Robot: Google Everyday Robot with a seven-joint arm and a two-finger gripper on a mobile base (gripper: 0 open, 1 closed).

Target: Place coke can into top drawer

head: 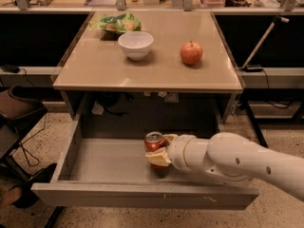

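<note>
The coke can (154, 143) is a small red can with a silver top, upright inside the open top drawer (104, 163), near the middle of its grey floor. My gripper (160, 150) reaches in from the right on a thick white arm. Its tan fingers (159, 158) are opening around the can's right side and lower body. The can's base is hidden behind the fingers, so I cannot tell whether it rests on the drawer floor.
On the tan tabletop (104, 72) above the drawer stand a white bowl (136, 44), a red apple (191, 52) and a green chip bag (116, 23). The drawer's front panel (142, 195) is near me. Dark chairs stand at the left.
</note>
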